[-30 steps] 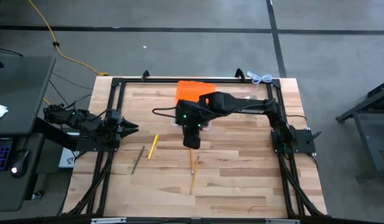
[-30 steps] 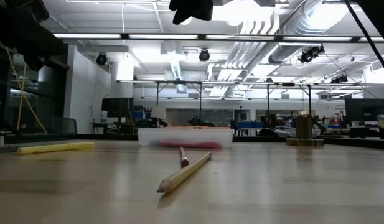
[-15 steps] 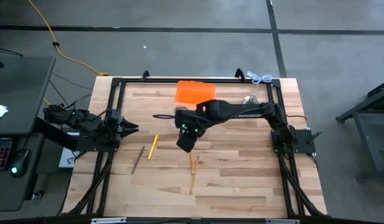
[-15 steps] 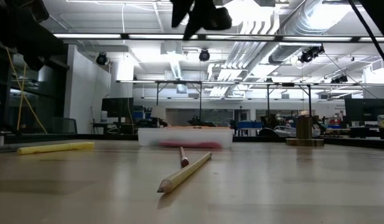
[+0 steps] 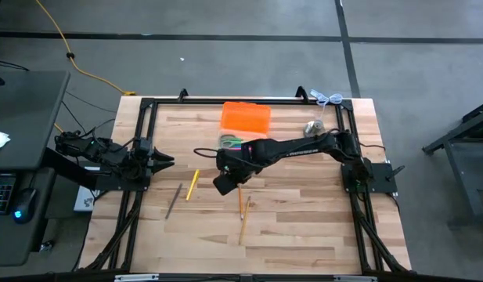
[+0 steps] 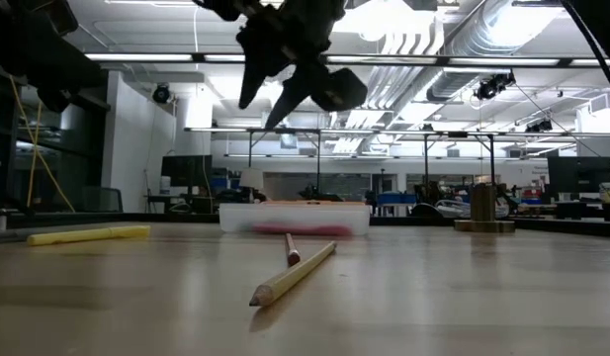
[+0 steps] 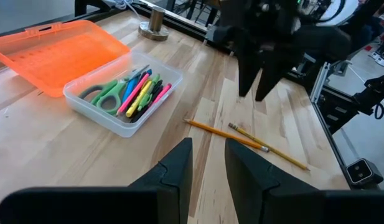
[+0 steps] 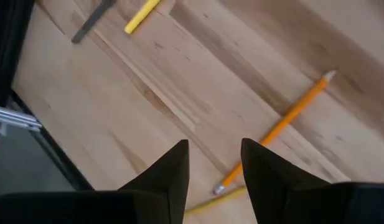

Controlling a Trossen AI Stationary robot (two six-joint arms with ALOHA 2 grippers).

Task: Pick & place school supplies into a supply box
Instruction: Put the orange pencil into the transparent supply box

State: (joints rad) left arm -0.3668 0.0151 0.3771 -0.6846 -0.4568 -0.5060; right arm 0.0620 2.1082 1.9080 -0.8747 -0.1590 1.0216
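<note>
The right gripper (image 5: 225, 183) hangs with jaws parted and empty above the counter (image 5: 304, 227). Two long yellow wooden pencils (image 5: 243, 213) lie close together just beside and under it, long axes running toward the front edge. The left gripper (image 5: 164, 161), jaws parted, waits farther off. The clear plastic supply box with orange lid (image 5: 243, 129) sits behind.

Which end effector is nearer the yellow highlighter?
Right. The right end effector hangs open above the table, just right of the yellow highlighter; the left end effector waits at the table's left edge, slightly farther off.
</note>
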